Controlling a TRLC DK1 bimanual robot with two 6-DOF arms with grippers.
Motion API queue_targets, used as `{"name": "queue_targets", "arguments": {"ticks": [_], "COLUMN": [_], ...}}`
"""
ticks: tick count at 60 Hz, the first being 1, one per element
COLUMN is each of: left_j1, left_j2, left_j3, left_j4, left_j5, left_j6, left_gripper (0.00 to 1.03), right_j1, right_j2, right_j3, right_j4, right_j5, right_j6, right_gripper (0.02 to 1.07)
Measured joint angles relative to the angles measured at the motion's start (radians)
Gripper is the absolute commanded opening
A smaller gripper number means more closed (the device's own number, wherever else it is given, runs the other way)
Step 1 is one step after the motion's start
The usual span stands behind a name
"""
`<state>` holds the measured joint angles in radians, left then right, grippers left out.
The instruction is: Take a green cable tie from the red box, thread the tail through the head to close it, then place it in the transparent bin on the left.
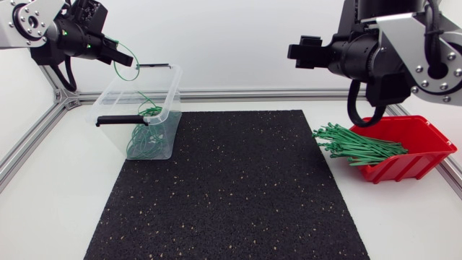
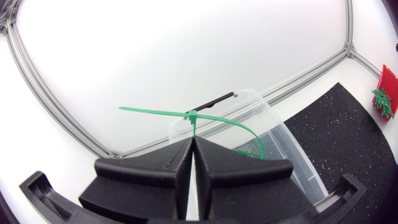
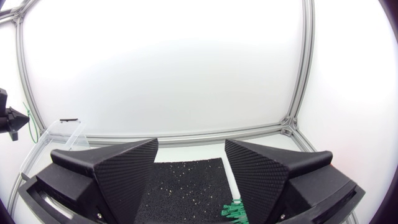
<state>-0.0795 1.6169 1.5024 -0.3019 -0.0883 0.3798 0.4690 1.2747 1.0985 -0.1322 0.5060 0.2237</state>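
1. My left gripper (image 2: pixel 193 140) is up at the far left, its fingers pressed together on a green cable tie (image 2: pixel 205 116). From the left wrist view the tail looks to pass through the head, so I judge the tie closed into a loop.
2. The loop hangs over the far left corner of the clear bin (image 1: pixel 173 83), above its rim and not yet inside. Several looped ties (image 1: pixel 141 137) already lie in the bin.
3. I take this as the last step: dropping the tie into the bin.
4. The next move calls for carrying the loop a little nearer and rightward, over the open middle, then parting the fingers so it falls clear of the rim.
5. My right gripper (image 1: pixel 299 52) hangs high on the right with its fingers spread wide and nothing between them.
6. Below it the red box (image 1: pixel 415 155) sits at the right, with a bundle of straight ties (image 1: pixel 357 146) spilling toward the black mat (image 1: pixel 231 195).
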Motion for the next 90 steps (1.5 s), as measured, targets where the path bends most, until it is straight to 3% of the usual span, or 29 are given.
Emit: {"name": "queue_targets", "arguments": {"ticks": [7,10,12,13,15,16,20,33,51,67,90], "left_j1": [0.000,0.000,0.000,0.000,0.000,0.000,0.000,-0.001,-0.002,-0.014,-0.040], "left_j2": [0.055,0.072,0.085,0.088,0.096,0.099,0.106,0.097,-0.103,-0.307,-0.624], "left_j3": [0.005,0.009,0.011,0.011,0.011,0.011,0.011,-0.013,-0.253,-0.469,-0.753], "left_j4": [0.040,0.048,0.053,0.053,0.054,0.055,0.071,0.127,0.319,0.426,0.499], "left_j5": [-0.007,-0.008,-0.014,-0.016,-0.022,-0.024,-0.033,-0.048,-0.090,-0.105,-0.104], "left_j6": [0.006,0.007,0.007,0.008,0.007,0.008,0.010,0.010,0.010,-0.020,-0.032], "left_gripper": [0.12,0.31,0.37,0.50,0.62,0.74,1.00,1.00,0.99,0.99,0.99], "right_j1": [-0.018,-0.035,-0.052,-0.057,-0.078,-0.088,-0.120,-0.195,-0.307,-0.341,-0.439], "right_j2": [-0.055,-0.072,-0.084,-0.089,-0.098,-0.104,-0.122,-0.200,-0.351,-0.497,-0.721], "right_j3": [-0.038,-0.047,-0.055,-0.059,-0.070,-0.076,-0.101,-0.176,-0.271,-0.398,-0.517], "right_j4": [0.053,0.064,0.077,0.082,0.100,0.108,0.121,0.160,0.178,0.198,0.187], "right_j5": [-0.001,-0.004,-0.008,-0.010,-0.021,-0.026,-0.039,-0.076,-0.169,-0.200,-0.301], "right_j6": [-0.065,-0.088,-0.101,-0.107,-0.122,-0.127,-0.150,-0.210,-0.229,-0.229,-0.229], "right_gripper": [0.82,0.82,0.82,0.82,0.82,0.82,0.82,0.82,0.82,0.82,0.82]}}
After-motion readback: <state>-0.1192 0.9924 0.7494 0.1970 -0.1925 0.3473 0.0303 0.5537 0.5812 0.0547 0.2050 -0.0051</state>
